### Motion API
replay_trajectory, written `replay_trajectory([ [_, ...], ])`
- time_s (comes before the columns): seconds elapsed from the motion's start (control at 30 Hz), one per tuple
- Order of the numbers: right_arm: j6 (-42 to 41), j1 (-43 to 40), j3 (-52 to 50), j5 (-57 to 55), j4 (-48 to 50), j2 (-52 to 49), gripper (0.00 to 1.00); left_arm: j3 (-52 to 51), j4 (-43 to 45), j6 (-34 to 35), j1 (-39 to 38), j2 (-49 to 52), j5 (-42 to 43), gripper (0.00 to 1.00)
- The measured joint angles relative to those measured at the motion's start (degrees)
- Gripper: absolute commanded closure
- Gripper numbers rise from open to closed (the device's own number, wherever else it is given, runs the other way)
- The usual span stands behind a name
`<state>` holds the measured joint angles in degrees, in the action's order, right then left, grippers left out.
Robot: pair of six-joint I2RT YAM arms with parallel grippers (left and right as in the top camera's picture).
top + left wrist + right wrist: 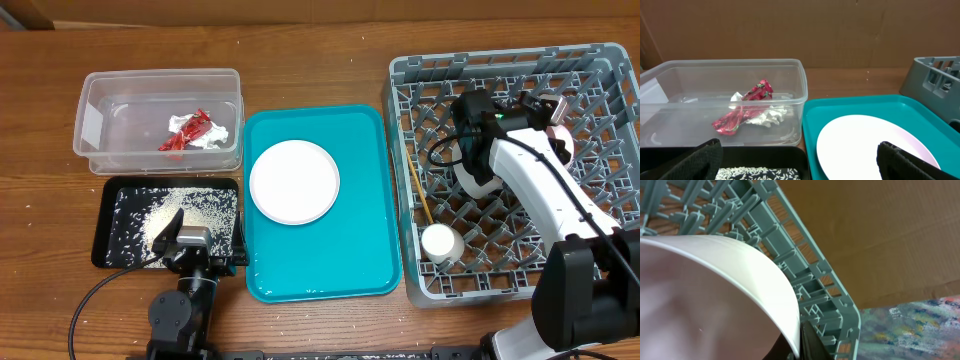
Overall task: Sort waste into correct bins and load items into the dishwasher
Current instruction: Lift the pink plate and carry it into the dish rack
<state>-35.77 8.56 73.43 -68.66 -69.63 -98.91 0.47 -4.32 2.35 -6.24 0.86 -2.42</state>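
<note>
The white bowl (715, 295) is gripped by its rim in the closed right fingers (810, 342) over the grey dish rack (600, 58), where chopsticks (420, 195) and a small cup (440, 243) are lodged; the left fingers (690, 162) are held wide apart, empty, by the black tray (105, 240); the white plate (294, 181) is seen on the teal tray (370, 270).

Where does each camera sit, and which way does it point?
Overhead: above the table, looking straight down; left arm and right arm show.
Left wrist: low over the black tray, facing the clear tub and plate; the open left gripper shows.
Right wrist: at the dish rack, close against the white bowl; one finger shows.
Overhead and left wrist share the red wrapper.
</note>
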Motion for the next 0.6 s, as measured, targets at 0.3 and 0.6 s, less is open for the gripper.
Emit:
replay_trajectory([
  [0.3,0.3,-4.2,0.0,-0.7,1.2,0.0,0.96,0.0,0.0,0.0,0.0,0.0,0.0,0.00],
  [0.6,0.0,-4.2,-1.0,1.7,1.5,0.0,0.96,0.0,0.0,0.0,0.0,0.0,0.0,0.00],
])
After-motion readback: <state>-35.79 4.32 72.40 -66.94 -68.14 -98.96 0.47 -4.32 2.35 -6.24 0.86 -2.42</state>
